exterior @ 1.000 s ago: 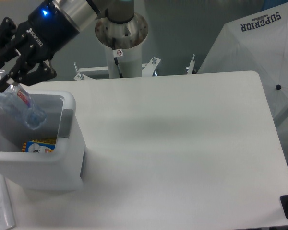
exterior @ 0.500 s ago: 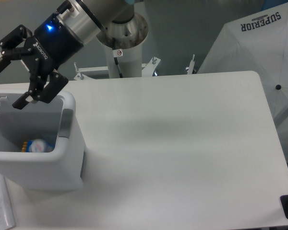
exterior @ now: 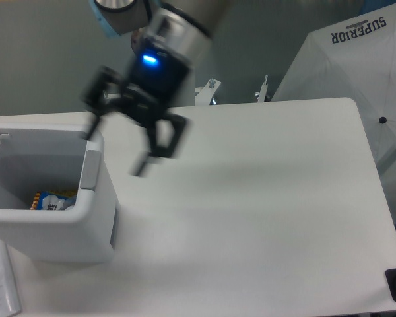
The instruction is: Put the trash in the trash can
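The trash can (exterior: 86, 221), a boxy light-grey plastic bin with rounded corners and a thick rim, stood upright at about nine o'clock on the table, its grey tab (exterior: 91, 170) on the inner right wall. Down at its bottom lay the trash (exterior: 51, 200), only partly visible above the near rim: a blue, yellow and white patch.

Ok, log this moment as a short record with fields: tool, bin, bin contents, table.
tool: blurred by motion, fingers spread, nothing between them, just right of the bin
trash can: light-grey, at the table's left edge
bin contents: a blue, white and yellow item at the bottom; the rest hidden by the wall
table: white, no trash visible on it
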